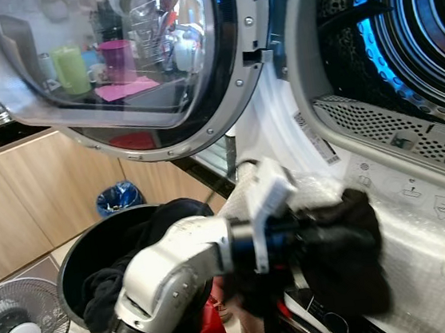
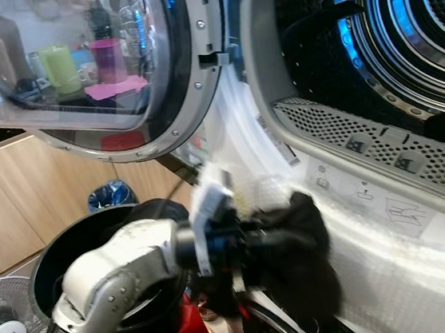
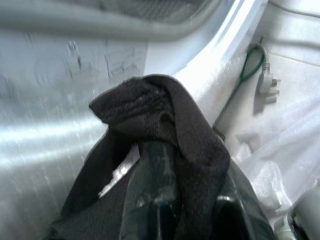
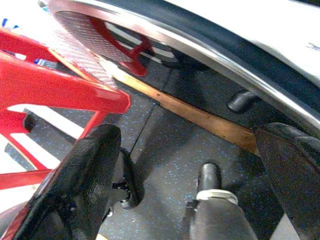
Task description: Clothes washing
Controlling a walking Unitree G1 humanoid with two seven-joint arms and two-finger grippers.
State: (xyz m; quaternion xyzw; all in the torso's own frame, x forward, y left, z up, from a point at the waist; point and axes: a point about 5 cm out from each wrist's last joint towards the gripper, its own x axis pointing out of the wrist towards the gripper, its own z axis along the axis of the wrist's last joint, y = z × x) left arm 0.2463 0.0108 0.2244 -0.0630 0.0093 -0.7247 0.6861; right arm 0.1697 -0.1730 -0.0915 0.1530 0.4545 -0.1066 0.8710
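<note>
Now the left end effector (image 1: 327, 239), closed on a black garment (image 1: 346, 249) just below the washer's door rim (image 1: 387, 128), should lift higher to clear that rim before pushing into the drum (image 1: 415, 24); right end effector (image 4: 195, 170) hangs open, empty.

You face a home kitchen-laundry corner: an open washing machine drum (image 1: 415, 24), wooden cabinets (image 1: 41, 195), a floor fan (image 1: 16, 331), and cups reflected in the door (image 1: 114, 58).
</note>
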